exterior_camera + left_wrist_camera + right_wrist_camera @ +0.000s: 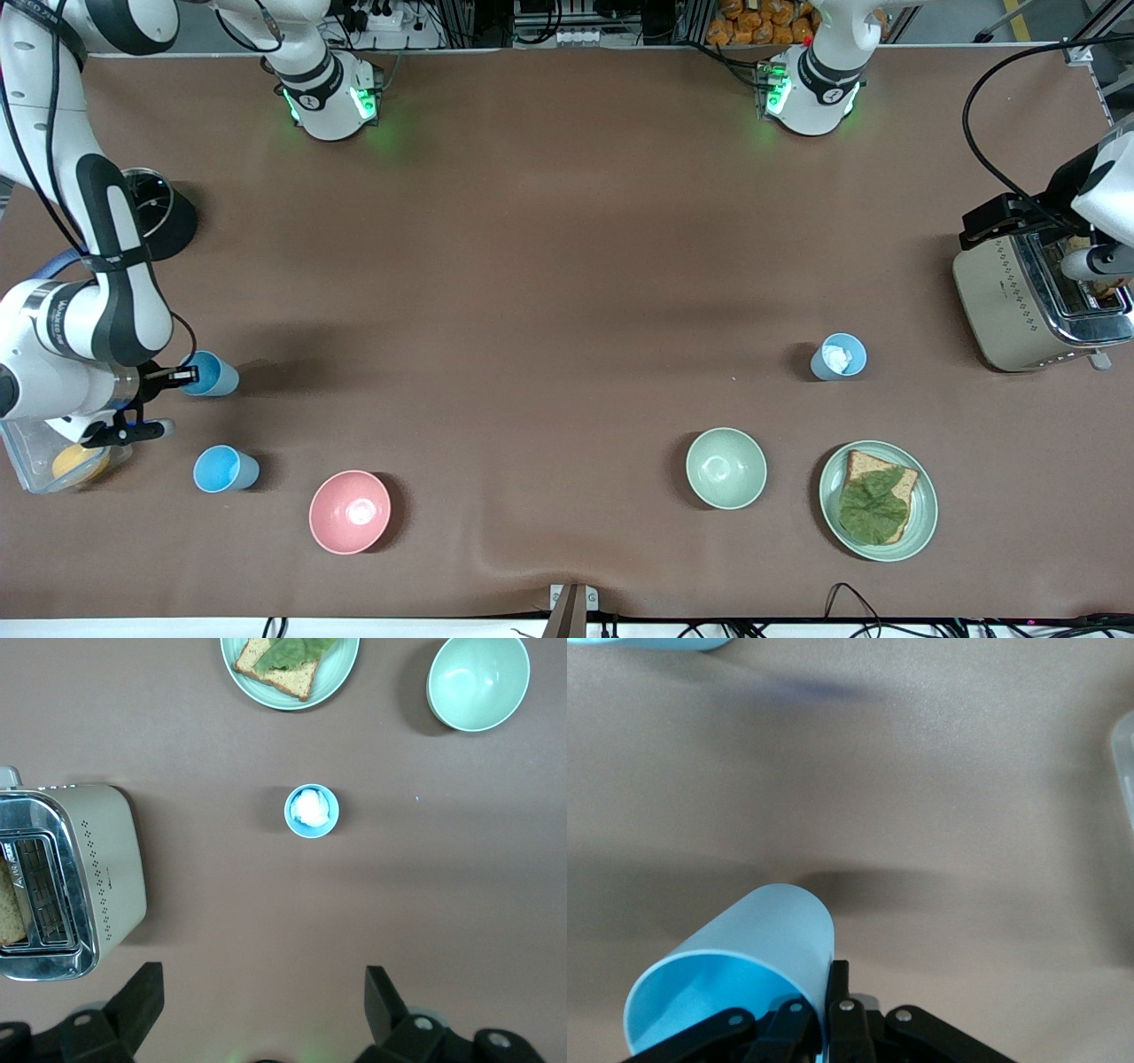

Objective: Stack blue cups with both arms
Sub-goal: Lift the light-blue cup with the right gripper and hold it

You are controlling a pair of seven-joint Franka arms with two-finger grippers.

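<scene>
My right gripper [182, 377] is shut on the rim of a sky-blue cup [213, 373] at the right arm's end of the table. In the right wrist view [829, 992] one finger is inside the cup [744, 961] and one outside, and the cup is tilted. A second sky-blue cup [226, 468] stands nearer to the front camera; its edge shows in the right wrist view [656, 641]. A paler blue cup [838, 356] with something white inside stands near the toaster, and it also shows in the left wrist view [312, 811]. My left gripper [263, 979] is open and empty, high over the table.
A pink bowl [349, 512], a green bowl [726, 468] and a green plate [921, 523] with bread and a leaf lie near the front edge. A toaster [1010, 301] stands under the left arm [1103, 186]. A clear container [35, 465] and a black pot [164, 217] sit beside the right arm.
</scene>
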